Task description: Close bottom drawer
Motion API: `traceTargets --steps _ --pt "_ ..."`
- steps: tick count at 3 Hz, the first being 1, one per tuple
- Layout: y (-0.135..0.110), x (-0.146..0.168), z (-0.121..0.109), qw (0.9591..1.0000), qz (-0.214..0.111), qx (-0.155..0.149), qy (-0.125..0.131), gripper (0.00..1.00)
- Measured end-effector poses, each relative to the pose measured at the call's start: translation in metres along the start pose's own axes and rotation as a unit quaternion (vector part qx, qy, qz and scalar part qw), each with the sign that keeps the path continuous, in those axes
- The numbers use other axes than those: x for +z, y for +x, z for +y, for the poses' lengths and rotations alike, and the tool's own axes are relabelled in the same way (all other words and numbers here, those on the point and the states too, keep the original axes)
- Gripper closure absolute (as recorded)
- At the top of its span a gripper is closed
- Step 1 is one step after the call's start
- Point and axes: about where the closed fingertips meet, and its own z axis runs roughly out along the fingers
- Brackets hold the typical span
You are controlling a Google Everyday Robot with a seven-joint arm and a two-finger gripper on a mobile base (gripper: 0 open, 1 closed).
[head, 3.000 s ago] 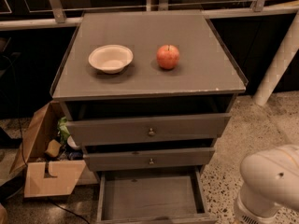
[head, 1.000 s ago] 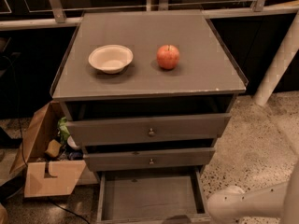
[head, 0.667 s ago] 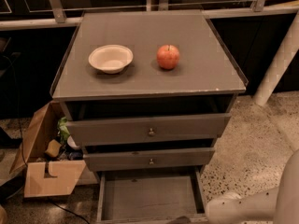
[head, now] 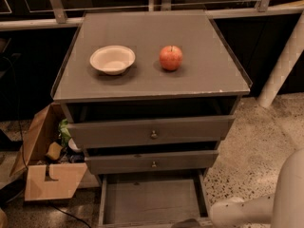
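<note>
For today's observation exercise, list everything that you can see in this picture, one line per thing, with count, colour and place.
cabinet: 1, grey-brown, centre
bowl: 1, cream, left on the cabinet top
apple: 1, red, right of the bowl
top drawer: 1, grey-brown, partly open
middle drawer: 1, grey-brown, partly open
bottom drawer: 1, grey-brown, open furthest, nothing visible inside
cardboard box: 1, brown, on the floor left of the cabinet
post: 1, white, leaning at right
robot arm: 1, white, lower right
gripper: 1, dark, bottom edge, at the bottom drawer's front
</note>
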Motion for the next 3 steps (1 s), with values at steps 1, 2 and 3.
traceTargets --steps 1,2,3 --pt "-0.028 0.008 -0.030 0.9993 -0.024 0.026 0.012 1.00" --pt "-0.052 0.017 -0.057 0.9976 -0.028 0.057 0.027 1.00" --pt "-0.059 0.021 -0.070 0.9955 -0.017 0.083 0.043 1.00"
